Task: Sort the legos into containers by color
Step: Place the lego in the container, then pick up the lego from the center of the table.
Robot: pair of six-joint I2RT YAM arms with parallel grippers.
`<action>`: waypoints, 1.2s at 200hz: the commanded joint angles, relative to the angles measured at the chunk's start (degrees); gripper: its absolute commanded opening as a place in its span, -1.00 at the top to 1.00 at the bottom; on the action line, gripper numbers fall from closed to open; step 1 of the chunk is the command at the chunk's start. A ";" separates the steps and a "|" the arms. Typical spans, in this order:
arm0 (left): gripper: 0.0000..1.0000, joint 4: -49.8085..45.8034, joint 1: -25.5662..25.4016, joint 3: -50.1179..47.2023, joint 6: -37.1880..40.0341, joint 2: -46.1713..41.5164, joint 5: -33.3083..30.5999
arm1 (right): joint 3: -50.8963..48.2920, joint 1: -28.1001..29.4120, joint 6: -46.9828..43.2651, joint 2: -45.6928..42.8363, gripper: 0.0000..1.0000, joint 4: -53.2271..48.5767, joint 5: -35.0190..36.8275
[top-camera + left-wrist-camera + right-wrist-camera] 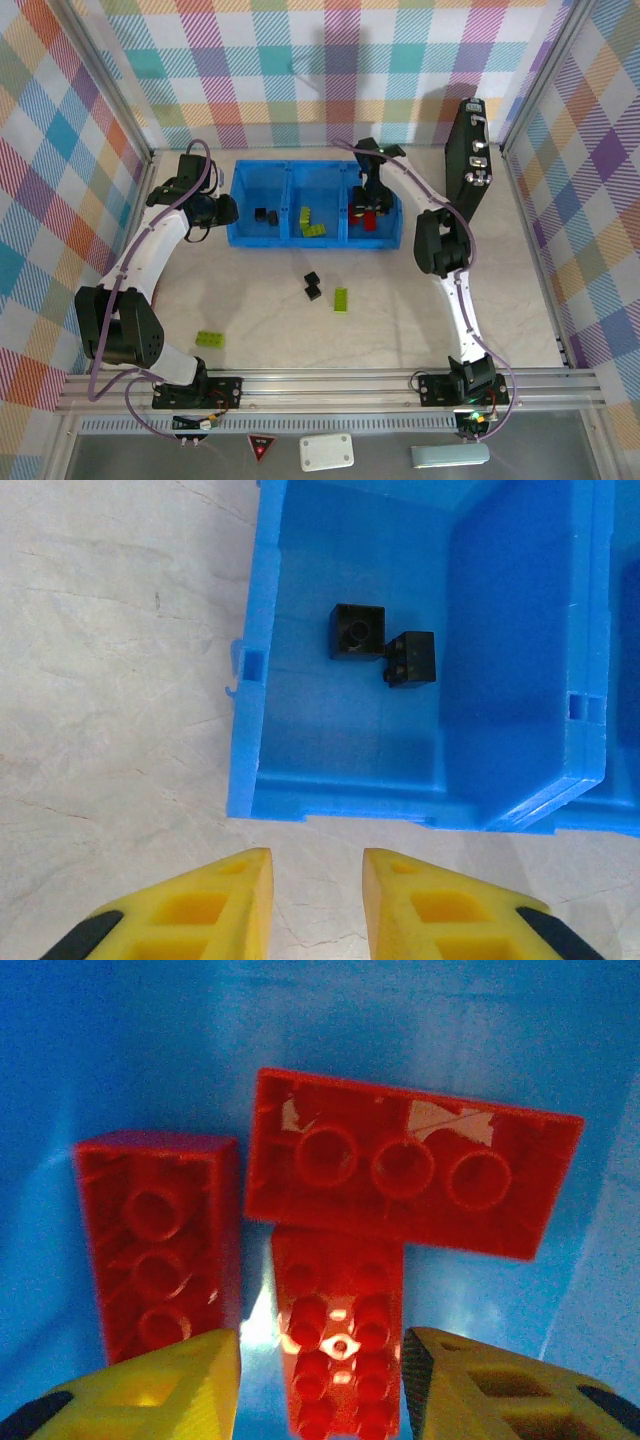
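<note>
R gripper (320,1380) hangs inside the right compartment of the blue plastic tray (236,205), jaws parted either side of a red studded lego brick (338,1335) w/out clamping it: released, judging by the gaps. Brick's long axis runs straight away from the fingers. Two more red bricks (410,1175) lie beside it. L gripper (315,895) is part open, empty, just outside the tray's left wall. Loose green brick (341,298) & black cubes (312,285) sit on table, nearer R arm.

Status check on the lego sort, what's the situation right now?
Left gripper part open, empty, outside the blue tray. Right gripper jaws parted over red bricks in right compartment. Two black cubes, two green bricks on the table.
</note>
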 commanded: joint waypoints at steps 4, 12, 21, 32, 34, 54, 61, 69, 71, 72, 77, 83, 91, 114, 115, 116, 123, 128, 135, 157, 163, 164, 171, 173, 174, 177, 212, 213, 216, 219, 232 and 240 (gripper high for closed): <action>0.41 0.14 0.68 -0.64 0.80 -0.38 0.62 | -2.48 0.30 1.81 -7.95 0.04 0.59 -3.34; 0.41 0.14 0.68 -0.61 0.75 -0.43 0.58 | -3.51 0.37 2.01 -9.46 0.04 0.74 -3.61; 0.41 0.14 0.67 -0.69 0.74 -0.44 0.62 | -4.72 0.48 2.14 -11.07 0.03 0.85 -3.77; 0.41 0.14 0.68 -0.65 0.74 -0.43 0.71 | -6.50 0.70 2.36 -13.46 0.04 1.24 -3.77; 0.41 0.14 0.68 -0.64 0.74 -0.37 0.71 | -6.88 0.74 2.44 -13.90 0.04 1.32 -3.77; 0.41 0.14 0.67 -0.69 0.74 -0.09 0.96 | -11.15 1.39 2.83 -18.41 0.04 2.38 -3.85; 0.41 0.09 0.68 -0.72 0.74 0.13 1.06 | -12.66 1.67 2.96 -19.99 0.04 2.68 -3.85; 0.41 -0.02 0.68 -0.62 0.78 0.43 1.10 | -14.59 2.00 3.13 -21.89 0.04 3.15 -3.64; 0.41 -0.07 0.68 -0.64 0.75 0.55 1.14 | -14.93 2.05 3.18 -22.33 0.04 3.25 -3.60; 0.40 -0.10 0.68 -0.64 0.74 0.58 1.15 | -15.29 2.10 3.23 -22.58 0.04 3.33 -3.60; 0.41 -0.12 0.68 -0.61 0.74 0.75 1.16 | -16.55 2.31 3.30 -23.75 0.04 3.63 -3.59; 0.41 -0.08 0.68 -0.66 0.75 0.96 1.24 | -18.16 2.56 3.51 -25.11 0.04 4.01 -3.50; 0.41 -0.04 0.65 -0.70 0.66 1.25 1.41 | -20.37 2.93 3.67 -27.06 0.03 4.73 -3.50; 0.40 -0.54 0.38 -0.40 0.49 2.26 1.42 | -26.70 3.51 4.35 -32.21 0.03 6.67 -3.42; 0.40 -0.59 0.35 -0.35 0.48 2.32 1.37 | -26.94 3.54 4.43 -32.44 0.03 6.70 -3.46; 0.40 -0.59 0.29 -0.27 0.48 2.35 1.35 | -27.27 3.55 4.47 -32.60 0.03 6.81 -3.48; 0.40 -1.01 0.06 0.12 0.40 2.59 1.18 | -29.27 3.69 4.62 -34.14 0.03 7.43 -3.50; 0.40 -1.44 -0.16 0.44 0.39 2.79 1.07 | -30.67 3.81 4.76 -35.19 0.03 7.88 -3.46; 0.40 -2.06 -0.50 0.96 0.26 3.05 0.87 | -32.48 3.91 4.94 -36.53 0.03 8.50 -3.50; 0.37 -3.80 -2.13 2.28 -0.77 3.66 0.21 | -38.53 3.99 5.56 -40.61 0.03 10.34 -3.67; 0.36 -4.42 -2.72 2.74 -1.28 3.86 -0.11 | -40.04 3.97 5.59 -41.63 0.03 10.76 -3.71; 0.36 -4.51 -2.82 2.81 -1.41 3.91 -0.18 | -40.24 3.99 5.58 -41.72 0.03 10.86 -3.74; 0.36 -5.09 -3.53 2.97 -2.12 4.04 -0.56 | -42.03 3.95 5.63 -42.84 0.03 11.32 -3.61; 0.36 -5.23 -3.73 3.07 -2.37 4.04 -0.73 | -42.44 4.01 5.72 -43.17 0.03 11.45 -3.53; 0.36 -5.31 -3.85 3.10 -2.53 4.05 -0.75 | -42.67 3.96 5.69 -43.28 0.03 11.51 -3.47; 0.36 -5.57 -4.24 3.11 -2.97 4.05 -1.01 | -43.22 3.98 5.65 -43.60 0.03 11.63 -3.36; 0.32 -6.60 -10.06 1.88 -9.66 3.35 -4.40 | -49.09 3.91 5.04 -47.47 0.03 13.13 -1.36; 0.32 -6.61 -10.27 1.85 -9.87 3.35 -4.53 | -49.20 3.91 5.00 -47.59 0.03 13.23 -1.29; 0.32 -6.62 -10.89 1.70 -10.49 3.34 -4.89 | -49.52 3.96 4.99 -47.88 0.03 13.35 -1.11; 0.31 -6.63 -11.59 1.58 -11.18 3.28 -5.38 | -50.00 3.85 4.88 -48.14 0.03 13.48 -1.01; 0.29 -6.71 -14.49 1.08 -14.14 3.34 -7.55 | -51.75 3.69 4.49 -49.28 0.03 14.09 -0.60; 0.27 -6.58 -16.39 0.71 -16.06 3.43 -8.76 | -52.69 3.50 4.25 -49.90 0.03 14.50 -0.50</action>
